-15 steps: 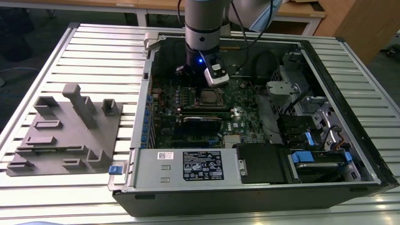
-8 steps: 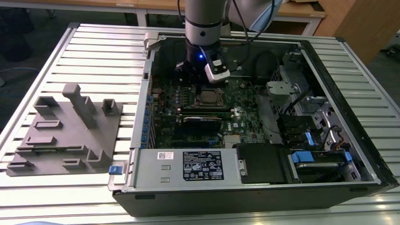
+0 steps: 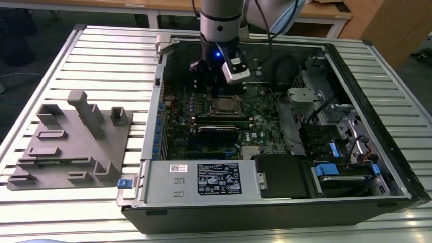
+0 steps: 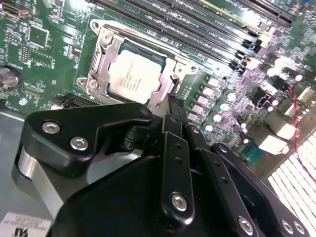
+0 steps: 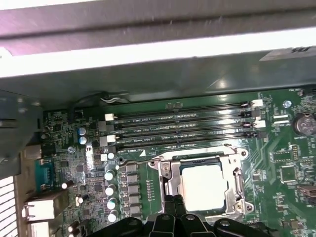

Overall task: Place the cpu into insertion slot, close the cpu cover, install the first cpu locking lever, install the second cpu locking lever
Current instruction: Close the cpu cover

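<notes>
Hand [image 5: 174,205] covers cpu cover [image 5: 236,174] near edge, first wrist view.

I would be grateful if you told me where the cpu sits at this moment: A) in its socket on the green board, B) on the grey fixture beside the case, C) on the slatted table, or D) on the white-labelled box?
A: in the second wrist view the cpu lies flat on the green board, framed by the cpu cover.

Case [image 3: 154,132] open on top, memory slots [image 5: 182,126] just beside cpu cover [image 5: 236,183], wall [image 5: 148,74] beyond.
</notes>
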`<state>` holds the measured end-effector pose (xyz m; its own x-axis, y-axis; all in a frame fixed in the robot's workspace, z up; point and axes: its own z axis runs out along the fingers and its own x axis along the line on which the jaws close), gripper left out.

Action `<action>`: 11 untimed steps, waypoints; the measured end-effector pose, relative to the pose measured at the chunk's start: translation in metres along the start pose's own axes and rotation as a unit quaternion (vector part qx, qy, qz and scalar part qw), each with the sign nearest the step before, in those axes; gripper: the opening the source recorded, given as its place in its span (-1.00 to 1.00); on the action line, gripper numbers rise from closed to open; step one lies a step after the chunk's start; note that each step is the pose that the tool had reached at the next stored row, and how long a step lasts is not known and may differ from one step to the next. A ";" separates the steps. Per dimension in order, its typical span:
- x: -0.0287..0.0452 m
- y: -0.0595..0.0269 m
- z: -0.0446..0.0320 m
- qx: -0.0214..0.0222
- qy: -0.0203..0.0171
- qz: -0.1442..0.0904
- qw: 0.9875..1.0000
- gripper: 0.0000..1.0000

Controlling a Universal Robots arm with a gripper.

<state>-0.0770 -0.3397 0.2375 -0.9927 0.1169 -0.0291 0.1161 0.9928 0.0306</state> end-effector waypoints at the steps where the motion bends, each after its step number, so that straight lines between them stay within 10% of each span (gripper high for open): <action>1: 0.0000 0.0000 -0.0021 0.000 0.000 0.000 1.000 -0.79; 11: -0.0004 0.0004 -0.0141 0.000 0.000 0.000 1.000 -0.79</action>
<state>-0.0771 -0.3397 0.2516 -0.9927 0.1169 -0.0293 0.1160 0.9928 0.0307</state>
